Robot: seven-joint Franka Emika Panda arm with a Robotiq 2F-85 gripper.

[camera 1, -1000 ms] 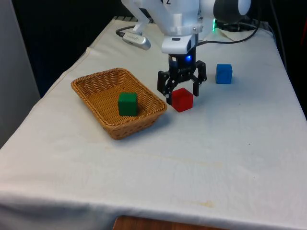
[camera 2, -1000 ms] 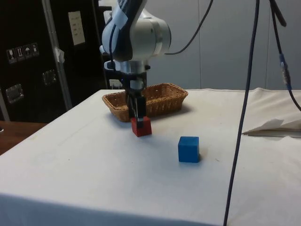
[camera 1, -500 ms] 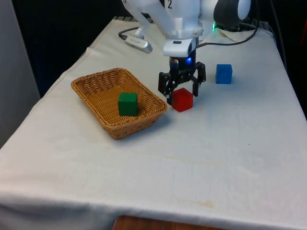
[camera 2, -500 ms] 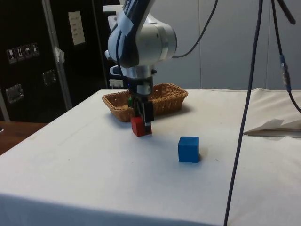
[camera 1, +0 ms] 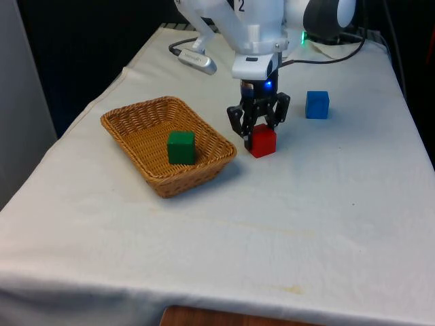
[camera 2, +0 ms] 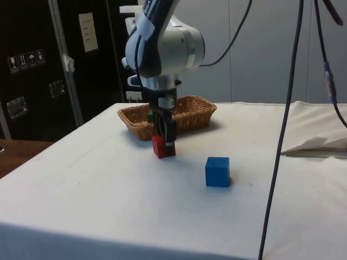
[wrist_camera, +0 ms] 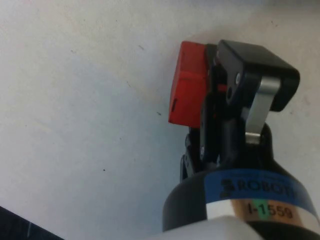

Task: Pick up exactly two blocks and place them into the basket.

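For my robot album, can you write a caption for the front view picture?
End effector closed on the red block beside the basket holding a green block; blue block waits.

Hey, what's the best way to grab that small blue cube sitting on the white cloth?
Come straight down from above on the small blue cube and close the jaws across two opposite flat side faces. It sits flat on the white cloth, apart from the red cube and the woven wicker basket, so all its sides look free.
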